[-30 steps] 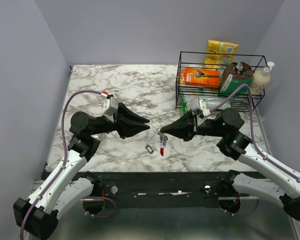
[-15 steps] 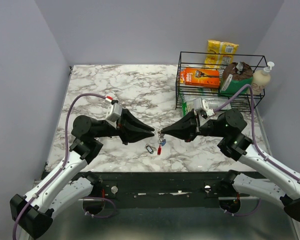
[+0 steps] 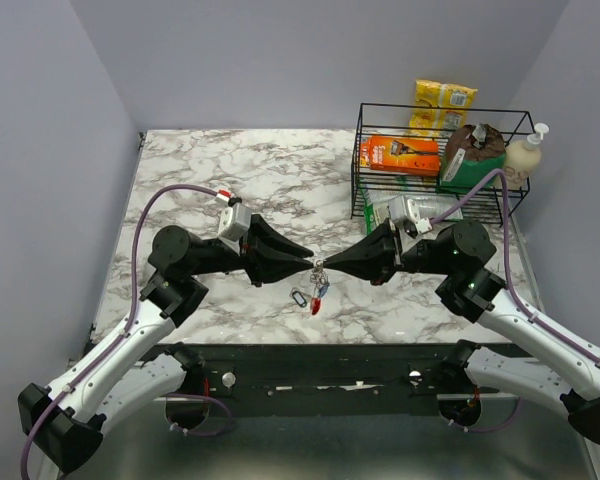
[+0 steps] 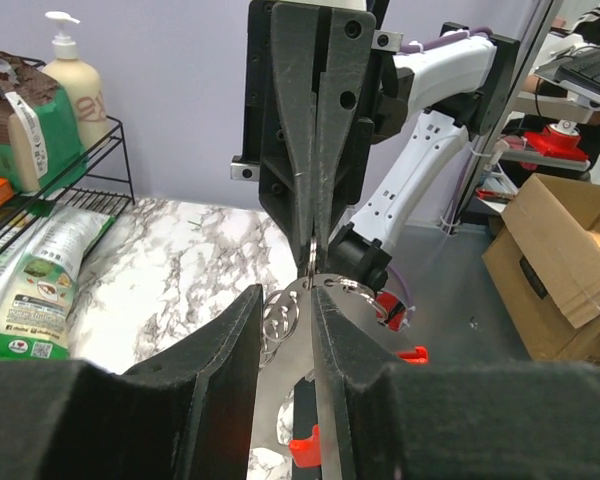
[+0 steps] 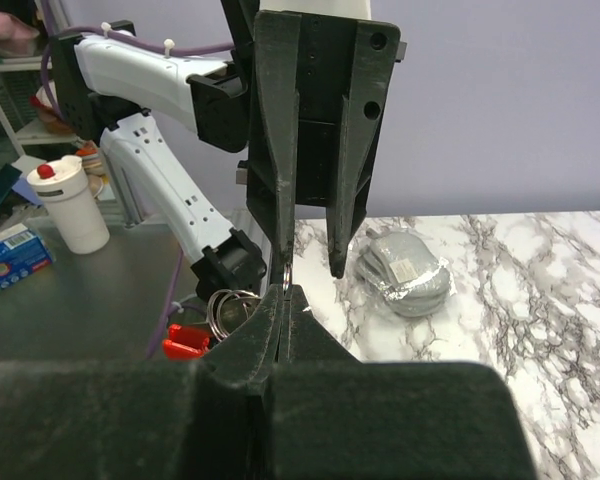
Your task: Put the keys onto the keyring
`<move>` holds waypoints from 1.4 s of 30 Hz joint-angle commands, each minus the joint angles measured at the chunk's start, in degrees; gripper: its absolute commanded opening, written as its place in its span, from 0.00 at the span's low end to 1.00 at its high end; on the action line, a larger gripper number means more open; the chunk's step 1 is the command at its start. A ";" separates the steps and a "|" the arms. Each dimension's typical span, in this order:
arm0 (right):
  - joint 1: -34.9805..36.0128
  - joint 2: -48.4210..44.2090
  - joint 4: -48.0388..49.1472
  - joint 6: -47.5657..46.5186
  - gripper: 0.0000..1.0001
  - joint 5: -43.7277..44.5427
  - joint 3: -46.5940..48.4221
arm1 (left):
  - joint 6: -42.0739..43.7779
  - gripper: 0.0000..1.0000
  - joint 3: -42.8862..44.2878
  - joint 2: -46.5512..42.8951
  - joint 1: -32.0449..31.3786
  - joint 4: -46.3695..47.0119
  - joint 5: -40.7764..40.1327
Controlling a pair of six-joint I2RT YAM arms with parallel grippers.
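My right gripper [image 3: 321, 266] is shut on a thin silver split ring [image 5: 285, 272] and holds the bunch above the marble table [image 3: 230, 170]. Silvery rings [image 5: 228, 303] and small keys [image 3: 320, 286] hang below it, with the red keyring [image 3: 316, 302] lowest. My left gripper [image 3: 308, 262] faces it tip to tip with its jaws open. In the right wrist view its left finger [image 5: 278, 180] rests beside the held ring. The left wrist view shows the rings [image 4: 280, 312] just past my own open fingers [image 4: 242, 330]. One loose dark key tag [image 3: 299, 297] lies on the table.
A black wire basket [image 3: 358, 160] at the back right holds an orange pack [image 3: 400, 154] and a green bag [image 3: 472, 155]. A soap bottle [image 3: 525, 155] stands beside it. A foil pouch [image 5: 405, 270] lies on the marble behind the left gripper.
My left gripper has moved right until its tips meet the right gripper's. The right gripper has barely moved, and the bunch still hangs off the table.
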 commanded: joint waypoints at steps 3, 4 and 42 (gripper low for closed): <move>-0.15 -0.31 2.87 0.62 0.00 -0.16 0.30 | 1.43 0.34 2.39 1.11 -1.73 -1.15 -1.10; -0.23 -0.22 2.87 0.71 0.01 -0.07 0.30 | 1.51 0.34 2.39 1.03 -2.00 -1.33 -1.28; -0.23 0.39 1.64 0.10 0.01 0.28 1.70 | 7.31 0.00 5.90 2.96 -3.93 -10.72 -6.11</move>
